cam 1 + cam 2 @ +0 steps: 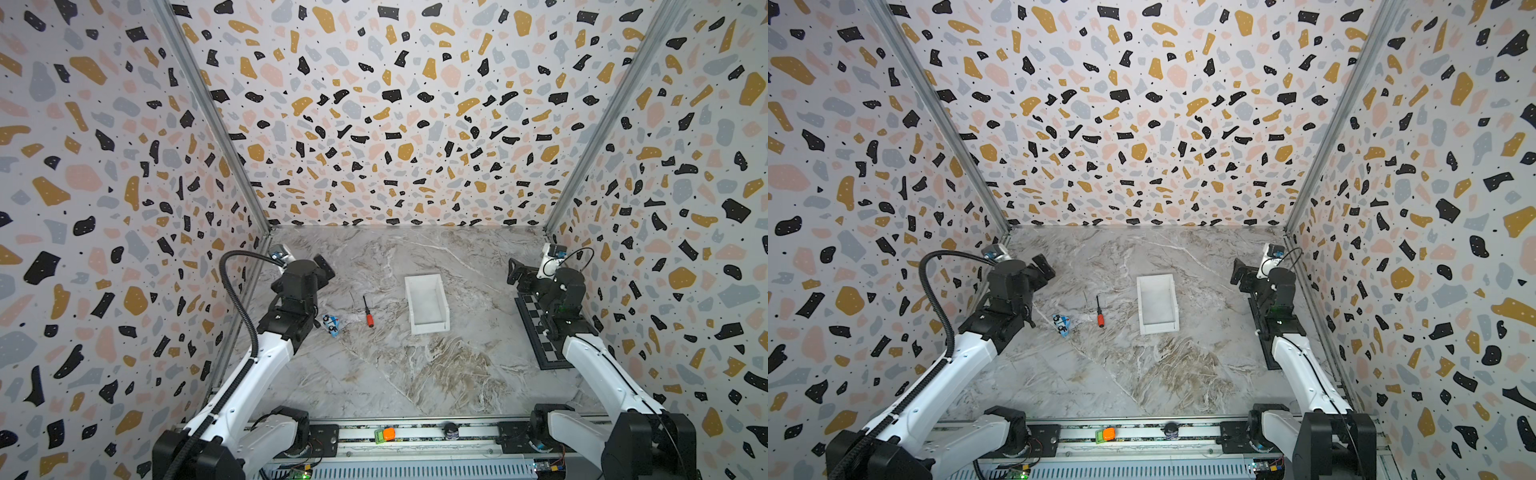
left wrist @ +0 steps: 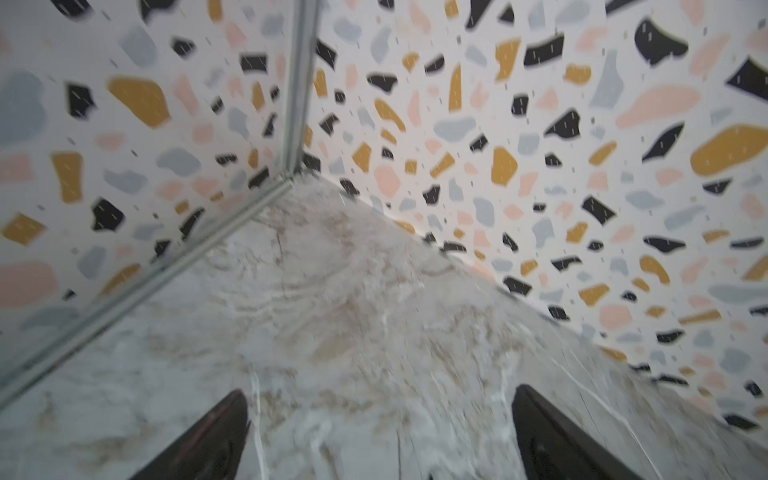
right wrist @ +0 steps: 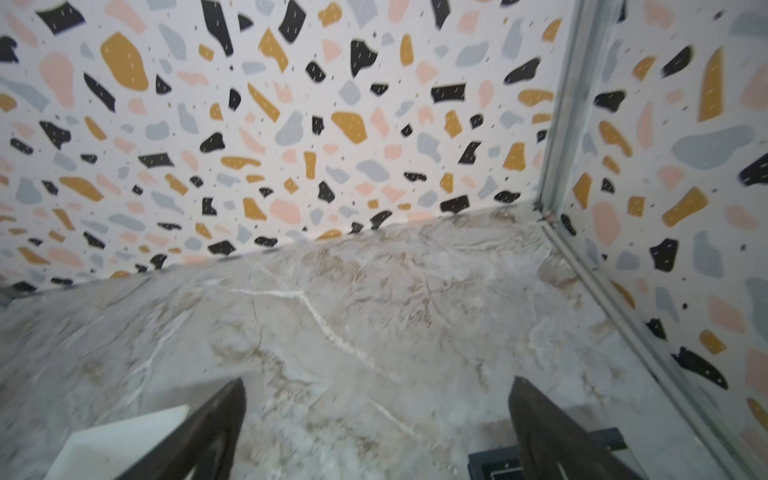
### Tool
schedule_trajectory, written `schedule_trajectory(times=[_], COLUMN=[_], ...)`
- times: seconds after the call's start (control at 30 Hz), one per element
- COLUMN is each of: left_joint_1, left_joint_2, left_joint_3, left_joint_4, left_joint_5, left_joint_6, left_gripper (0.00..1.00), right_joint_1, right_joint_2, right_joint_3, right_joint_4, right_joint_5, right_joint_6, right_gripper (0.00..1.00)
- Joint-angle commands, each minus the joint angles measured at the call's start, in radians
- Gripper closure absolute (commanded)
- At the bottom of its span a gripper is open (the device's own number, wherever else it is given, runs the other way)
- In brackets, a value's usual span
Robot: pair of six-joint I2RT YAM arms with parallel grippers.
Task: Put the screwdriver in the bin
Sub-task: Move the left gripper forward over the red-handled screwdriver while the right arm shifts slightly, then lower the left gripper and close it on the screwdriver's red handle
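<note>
Reach not yet begun: screwdriver lies on tabletop near bin, untouched. Left end effector spread wide, empty; right end effector likewise. Next, probably: left lowers over handle and closes.

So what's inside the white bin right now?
Nothing shows inside the bin: only its bare white floor in both top views. Its near wall may hide a thin strip. The screwdriver lies on the table, left of it.

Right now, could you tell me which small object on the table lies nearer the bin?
The screwdriver, with its orange-red handle; the blue-and-white toy lies farther left of the bin.
</note>
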Motion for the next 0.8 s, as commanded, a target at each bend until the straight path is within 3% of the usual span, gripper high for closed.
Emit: schedule_trajectory(times=[0.0,0.27,0.43,0.7,0.77], left_joint_1=[-0.08,-0.25,-0.278,-0.318,-0.328], left_joint_2=[0.042,0.221,0.346,0.535,0.576], left_joint_3=[0.042,0.083,0.118,0.187,0.216], left_joint_4=[-0.296,-0.362,-0.349,-0.307,-0.31], left_joint_5=[0.087,0.108,0.129,0.175,0.186], left_joint_6=[-0.192,-0.298,-0.279,-0.259,-0.254], left_gripper=[0.0,0.11,0.17,0.25,0.32], right_joint_1=[0.068,0.129,0.147,0.152,0.152], right_joint_2=[0.043,0.122,0.15,0.132,0.116], right_joint_3=[0.126,0.249,0.271,0.232,0.222], right_joint_4=[-0.289,-0.423,-0.492,-0.48,-0.478], right_joint_5=[-0.067,-0.143,-0.18,-0.273,-0.272], right_joint_6=[0.025,0.026,-0.007,0.042,0.047], right_gripper=[0.01,0.01,0.01,0.01,0.01])
